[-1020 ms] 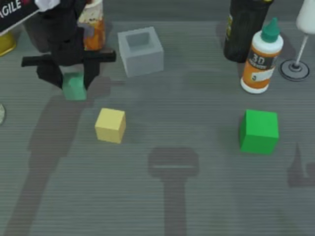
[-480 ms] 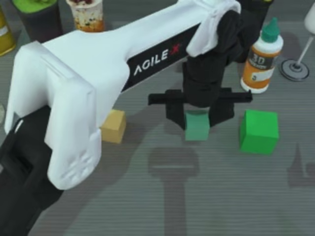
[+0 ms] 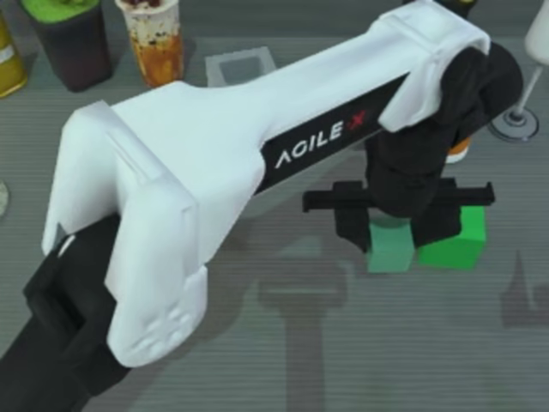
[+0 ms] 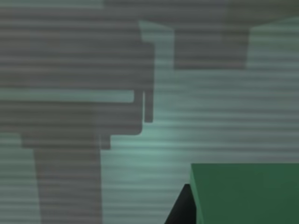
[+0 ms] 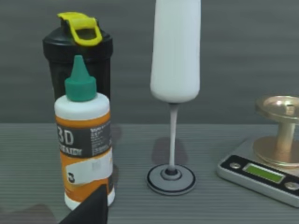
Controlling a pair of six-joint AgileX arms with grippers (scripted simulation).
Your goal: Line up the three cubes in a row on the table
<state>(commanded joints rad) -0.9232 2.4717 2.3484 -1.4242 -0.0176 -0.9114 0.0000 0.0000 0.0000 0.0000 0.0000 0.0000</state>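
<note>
My left arm reaches across the table [image 3: 429, 360] to its right side. Its gripper [image 3: 392, 239] is shut on the small teal-green cube [image 3: 390, 256], which sits low, right against the left side of the larger bright green cube [image 3: 459, 245]. The arm hides the pale yellow cube. In the left wrist view the held cube [image 4: 247, 196] fills the corner beside one dark finger [image 4: 181, 212]. My right arm is outside the top view; its wrist view shows only a dark tip of the gripper [image 5: 91, 207], at the bottom edge, left of the middle.
A grey hollow block [image 3: 236, 64] and two filled cups [image 3: 154, 39] stand at the back. At the back right stand a glue bottle [image 5: 84, 149], a black shaker [image 5: 77, 51], a white stemmed glass [image 5: 175, 70] and a scale [image 5: 261, 175].
The left arm carried the teal-green cube rightward from the table's back left until it sat beside the bright green cube. The arm now covers the yellow cube.
</note>
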